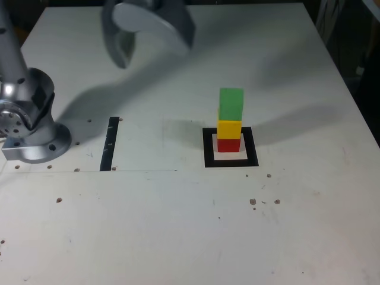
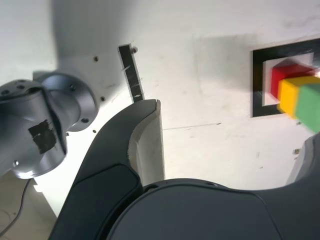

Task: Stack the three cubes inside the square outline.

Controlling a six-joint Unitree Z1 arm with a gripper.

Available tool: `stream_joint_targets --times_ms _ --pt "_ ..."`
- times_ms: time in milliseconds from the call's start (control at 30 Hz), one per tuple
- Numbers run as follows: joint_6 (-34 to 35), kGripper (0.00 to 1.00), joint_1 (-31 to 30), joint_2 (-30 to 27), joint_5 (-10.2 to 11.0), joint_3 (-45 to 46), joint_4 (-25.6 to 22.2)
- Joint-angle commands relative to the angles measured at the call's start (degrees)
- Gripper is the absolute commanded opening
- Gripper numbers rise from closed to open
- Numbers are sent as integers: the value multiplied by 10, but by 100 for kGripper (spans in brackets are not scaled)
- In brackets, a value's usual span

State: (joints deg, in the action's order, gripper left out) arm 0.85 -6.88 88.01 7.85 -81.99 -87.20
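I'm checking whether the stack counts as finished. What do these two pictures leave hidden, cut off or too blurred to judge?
- Pincer: blurred by motion in the exterior view and cut by the top edge; its second finger barely shows in the wrist view.
- Green cube: cut by the wrist view's edge, blurred.
- Red cube: its footing in the square outline is seen from two sides; its far edge is blurred in the wrist view.

Bright, even light on white table. Gripper blurry at 12 o'clock in exterior view, big soft shadow under it. Cube stack sharp there, blurry in wrist view. Corners darker.
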Motion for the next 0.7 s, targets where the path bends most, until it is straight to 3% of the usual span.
stream_joint_targets --times_ms 0,300,667 --pt "2 99 2 -57 -7 83 21" --pt "-11 99 38 -71 -37 300 168" --pt "-57 99 95 -54 -58 396 263"
